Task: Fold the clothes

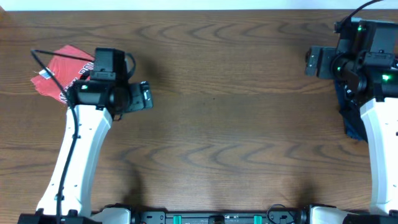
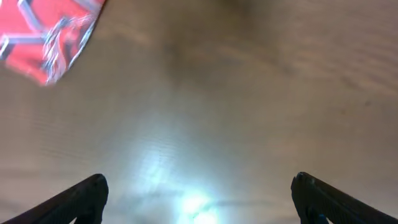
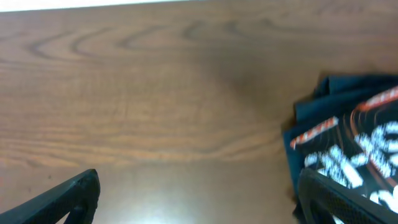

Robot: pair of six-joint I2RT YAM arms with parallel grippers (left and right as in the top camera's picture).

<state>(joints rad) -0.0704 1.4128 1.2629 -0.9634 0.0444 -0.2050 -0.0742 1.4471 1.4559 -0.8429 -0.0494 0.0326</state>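
I can't read a single word from here. The red tee (image 1: 57,78) at the far left of the worktop (image 1: 217,112) carries white lettering along its near edge, but the arm covers most of it. In the left wrist view the tee (image 2: 43,31) shows only blurred white strokes. The jersey (image 3: 348,143) at the right has white lettering and slanted red-orange logos in the right wrist view, all too smeared to make out.

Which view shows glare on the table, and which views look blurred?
Left wrist: a bright glare patch on the table, and the red tee is blurred. Right wrist: the lettering on the black jersey is smeared. Overhead: sharp and evenly lit, no glare.
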